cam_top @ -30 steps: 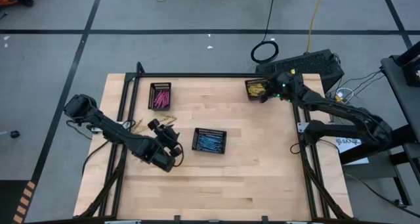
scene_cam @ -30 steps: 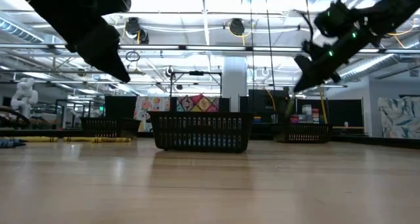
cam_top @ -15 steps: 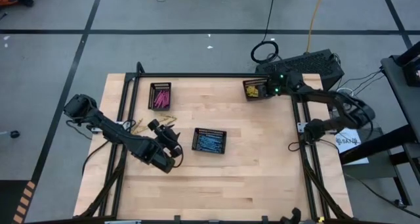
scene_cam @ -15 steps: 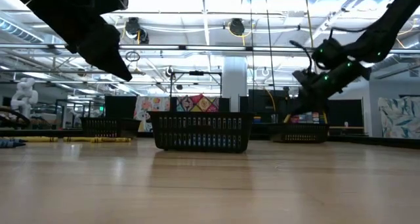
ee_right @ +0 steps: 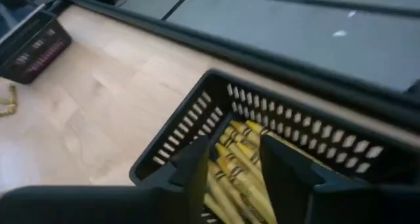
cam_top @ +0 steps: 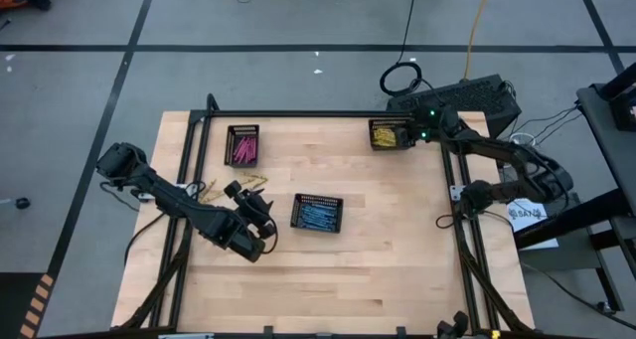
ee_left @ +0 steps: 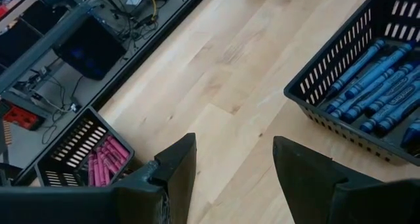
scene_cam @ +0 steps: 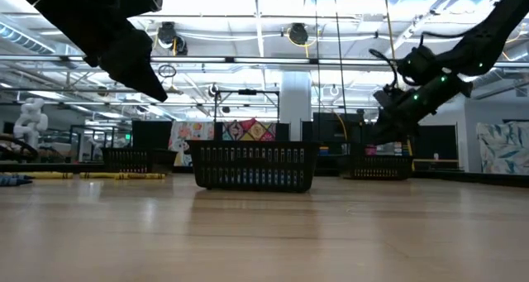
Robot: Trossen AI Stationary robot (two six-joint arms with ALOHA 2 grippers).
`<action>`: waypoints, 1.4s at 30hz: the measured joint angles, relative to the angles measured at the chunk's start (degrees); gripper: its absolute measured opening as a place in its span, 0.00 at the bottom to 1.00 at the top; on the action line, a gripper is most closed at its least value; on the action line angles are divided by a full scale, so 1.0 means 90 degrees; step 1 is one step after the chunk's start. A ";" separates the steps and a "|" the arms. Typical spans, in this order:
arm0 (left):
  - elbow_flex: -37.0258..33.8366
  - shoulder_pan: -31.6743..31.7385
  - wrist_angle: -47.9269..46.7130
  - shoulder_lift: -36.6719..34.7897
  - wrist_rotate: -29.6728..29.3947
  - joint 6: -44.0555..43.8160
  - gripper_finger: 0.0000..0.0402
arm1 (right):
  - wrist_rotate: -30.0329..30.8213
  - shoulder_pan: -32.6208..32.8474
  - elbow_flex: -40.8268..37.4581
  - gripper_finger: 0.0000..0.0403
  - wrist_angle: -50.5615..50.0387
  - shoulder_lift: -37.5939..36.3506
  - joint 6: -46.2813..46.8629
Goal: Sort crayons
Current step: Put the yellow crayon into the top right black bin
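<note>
Directly below the parted, empty right tool (ee_right: 231, 159), yellow crayons (ee_right: 237, 173) inside their black tray (ee_right: 177, 135).

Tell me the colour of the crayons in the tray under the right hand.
Yellow. The crayons in the black mesh tray show best in the right wrist view.

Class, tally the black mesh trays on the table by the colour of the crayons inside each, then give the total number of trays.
Tray of pink crayons: 1
Tray of blue crayons: 1
Tray of yellow crayons: 1
Total trays: 3
</note>
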 joint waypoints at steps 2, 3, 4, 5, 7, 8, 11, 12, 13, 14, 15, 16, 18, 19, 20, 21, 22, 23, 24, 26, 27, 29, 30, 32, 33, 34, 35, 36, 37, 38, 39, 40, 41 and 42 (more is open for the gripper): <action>0.0000 0.0000 0.0026 -0.0001 0.0000 0.0001 0.50 | 0.0276 0.0006 0.0040 0.34 -0.0210 -0.0277 -0.0154; 0.0000 0.0000 0.0056 0.0000 0.0000 0.0002 0.50 | 0.0414 0.0005 0.0064 0.36 -0.0324 -0.0438 -0.0214; 0.0000 0.0000 0.0084 0.0000 0.0000 0.0002 0.50 | 0.0452 0.0025 0.0087 0.37 -0.0423 -0.0604 -0.0266; 0.0000 0.0000 0.0117 -0.0001 0.0000 0.0002 0.50 | 0.0463 0.0085 0.0103 0.37 -0.0453 -0.0765 -0.0320; 0.0000 0.0011 0.0160 -0.0002 0.0001 -0.0003 0.50 | 0.0436 0.0324 0.0108 0.37 -0.0457 -0.1079 -0.0408; 0.0000 0.0038 0.0150 0.0000 0.0046 -0.0039 0.50 | 0.0420 0.0476 0.0108 0.36 -0.0456 -0.1221 -0.0450; 0.0000 0.0265 -0.0148 -0.0001 0.0793 -0.0365 0.48 | 0.0424 0.1075 0.0111 0.34 -0.0413 -0.1501 -0.0470; 0.0000 0.0348 -0.0389 0.0000 0.1080 -0.0553 0.48 | 0.0422 0.1298 0.0111 0.33 -0.0394 -0.1544 -0.0471; 0.0000 0.0425 -0.0685 -0.0002 0.1332 -0.0744 0.47 | 0.0418 0.1537 0.0111 0.32 -0.0362 -0.1556 -0.0471; 0.0000 0.0487 -0.0997 0.0000 0.1546 -0.0939 0.46 | 0.0417 0.1763 0.0111 0.32 -0.0315 -0.1554 -0.0468; 0.0000 0.0535 -0.1318 0.0000 0.1755 -0.1111 0.44 | 0.0421 0.1988 0.0111 0.31 -0.0256 -0.1533 -0.0447; 0.0000 0.0557 -0.1620 0.0000 0.1969 -0.1253 0.43 | 0.0442 0.2218 0.0111 0.31 -0.0182 -0.1495 -0.0406; 0.0000 0.0551 -0.2114 0.0000 0.2403 -0.1405 0.40 | 0.0633 0.2659 0.0113 0.30 -0.0004 -0.1373 -0.0350; 0.0000 0.0501 -0.2358 0.0000 0.2614 -0.1482 0.39 | 0.0776 0.2882 0.0111 0.30 0.0085 -0.1291 -0.0347; 0.0000 0.0443 -0.2557 -0.0002 0.2800 -0.1537 0.38 | 0.0925 0.3094 0.0111 0.30 0.0214 -0.1195 -0.0366; -0.0004 0.0379 -0.2701 0.0000 0.2918 -0.1607 0.37 | 0.1083 0.3279 0.0111 0.29 0.0378 -0.1098 -0.0426; -0.0021 0.0316 -0.2744 -0.0002 0.2941 -0.1662 0.37 | 0.1208 0.3443 0.0111 0.29 0.0527 -0.0997 -0.0501; -0.0057 0.0270 -0.2678 -0.0001 0.2937 -0.1669 0.36 | 0.1295 0.3582 0.0111 0.29 0.0710 -0.0892 -0.0575; -0.0100 0.0236 -0.2567 -0.0001 0.2887 -0.1671 0.35 | 0.1364 0.3697 0.0111 0.29 0.0930 -0.0783 -0.0648; -0.0240 0.0209 -0.2241 -0.0002 0.2695 -0.1712 0.34 | 0.1427 0.3877 0.0111 0.29 0.1302 -0.0595 -0.0731; -0.0354 0.0221 -0.2007 -0.0002 0.2631 -0.1772 0.33 | 0.1427 0.3944 0.0111 0.29 0.1478 -0.0506 -0.0745; -0.0637 0.0280 -0.1501 -0.0002 0.2434 -0.1998 0.32 | 0.1425 0.4043 0.0111 0.29 0.1714 -0.0373 -0.0783; -0.0806 0.0302 -0.1232 -0.0002 0.2182 -0.2270 0.31 | 0.1423 0.4072 0.0111 0.29 0.1779 -0.0314 -0.0807; -0.1089 0.0347 -0.0754 -0.0002 0.1629 -0.3004 0.31 | 0.1425 0.4114 0.0111 0.29 0.1839 -0.0209 -0.0826; -0.1200 0.0370 -0.0634 -0.0002 0.1470 -0.3338 0.32 | 0.1425 0.4122 0.0111 0.29 0.1853 -0.0170 -0.0823; -0.1304 0.0396 -0.0568 -0.0002 0.1362 -0.3651 0.33 | 0.1425 0.4134 0.0111 0.29 0.1856 -0.0136 -0.0819; -0.1404 0.0405 -0.0521 -0.0002 0.1309 -0.3877 0.34 | 0.1425 0.4143 0.0111 0.29 0.1863 -0.0100 -0.0819; -0.1491 0.0419 -0.0485 -0.0002 0.1289 -0.4046 0.35 | 0.1425 0.4142 0.0111 0.29 0.1869 -0.0067 -0.0819; -0.1559 0.0435 -0.0477 -0.0023 0.1287 -0.4152 0.37 | 0.1425 0.4142 0.0111 0.29 0.1855 -0.0047 -0.0817; -0.1632 0.0450 -0.0476 -0.0082 0.1288 -0.4202 0.39 | 0.1425 0.4145 0.0111 0.29 0.1861 -0.0026 -0.0811; -0.1705 0.0483 -0.0464 -0.0156 0.1287 -0.4287 0.42 | 0.1425 0.4145 0.0111 0.29 0.1910 0.0001 -0.0809; -0.1787 0.0534 -0.0391 -0.0239 0.1288 -0.4329 0.44 | 0.1425 0.4145 0.0111 0.29 0.1948 0.0024 -0.0800; -0.1880 0.0621 -0.0319 -0.0346 0.1307 -0.4319 0.47 | 0.1425 0.4145 0.0111 0.29 0.1957 0.0044 -0.0768; -0.1965 0.0732 -0.0296 -0.0470 0.1336 -0.4290 0.50 | 0.1425 0.4145 0.0111 0.29 0.1983 0.0069 -0.0730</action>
